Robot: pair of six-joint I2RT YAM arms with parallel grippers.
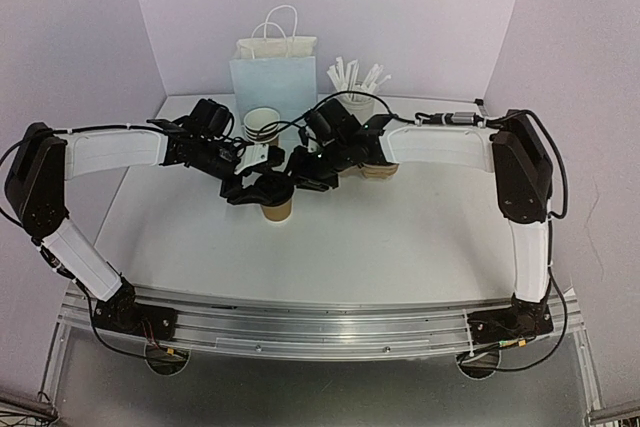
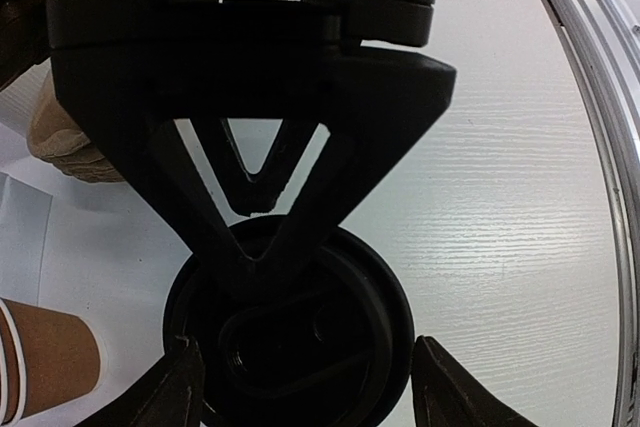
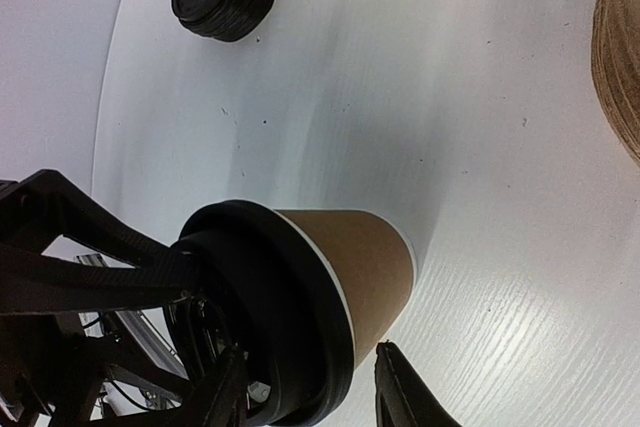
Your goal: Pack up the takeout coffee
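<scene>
Our left fingers (image 2: 175, 387) grasp the black lid (image 2: 375, 297) seated on a brown cup (image 1: 279, 210), which stands mid-width on the surface (image 1: 400, 237), nearer its front edge. Our right fingers (image 3: 405, 392) straddle that cup near its rim; we cannot tell whether they clench it.

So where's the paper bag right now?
Top view: the paper bag stands at the back of the table, behind the open cups, left of the straws.
</scene>
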